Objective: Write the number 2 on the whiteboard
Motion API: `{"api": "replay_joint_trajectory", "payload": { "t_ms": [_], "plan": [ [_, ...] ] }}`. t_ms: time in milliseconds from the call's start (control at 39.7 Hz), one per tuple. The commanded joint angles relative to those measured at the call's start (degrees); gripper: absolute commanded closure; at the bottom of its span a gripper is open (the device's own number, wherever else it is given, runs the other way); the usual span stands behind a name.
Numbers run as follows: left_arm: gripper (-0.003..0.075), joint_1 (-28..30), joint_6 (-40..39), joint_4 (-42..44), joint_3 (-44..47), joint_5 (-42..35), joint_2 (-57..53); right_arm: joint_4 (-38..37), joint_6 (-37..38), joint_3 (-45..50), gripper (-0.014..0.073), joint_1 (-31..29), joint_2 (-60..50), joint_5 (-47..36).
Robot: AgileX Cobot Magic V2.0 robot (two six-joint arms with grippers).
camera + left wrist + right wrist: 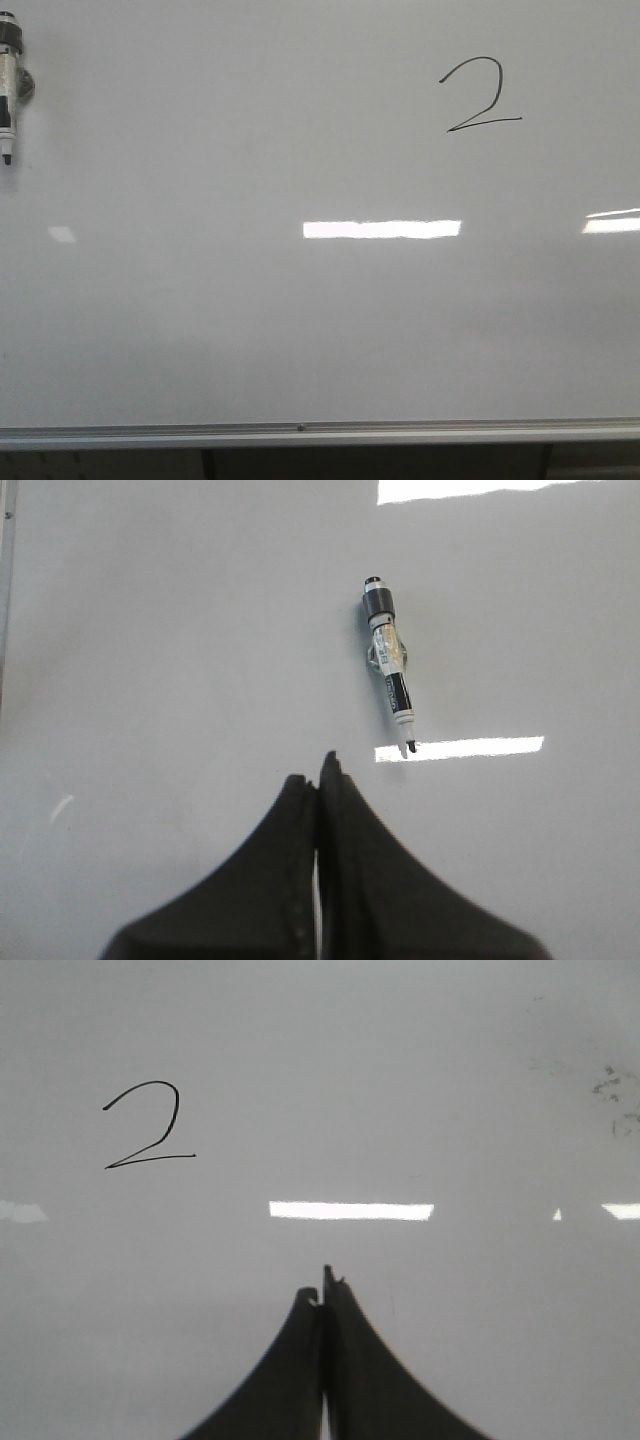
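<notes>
I see the number 2 (482, 95) drawn near the whiteboard's (300, 330) upper right corner, marker (10, 85) stuck at its left edge. My left tool (318, 780) and right tool (322, 1295) are both closed, empty.

Both the left gripper (320, 775) and the right gripper (322, 1295) show 2 matte black fingers, broad at the base, curving to narrow tips.

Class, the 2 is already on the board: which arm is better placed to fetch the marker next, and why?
Left, probably. The marker lies ahead of the left gripper, whose fingers are shut and empty. The right gripper faces the number 2 instead.
</notes>
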Motion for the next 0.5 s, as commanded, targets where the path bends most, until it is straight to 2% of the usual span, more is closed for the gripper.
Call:
{"api": "replay_joint_trajectory", "payload": {
  "t_ms": [0,478],
  "plan": [
    [0.0740,-0.44,-0.40,-0.47,1.44,-4.74,-1.24,0.06,-0.29,0.00,0.0662,-0.21,-1.02,-4.70],
    [0.0740,-0.44,-0.40,-0.47,1.44,-4.74,-1.24,-0.86,-1.94,0.00,0.0662,2.27,-1.02,-4.38]
  ]
}}
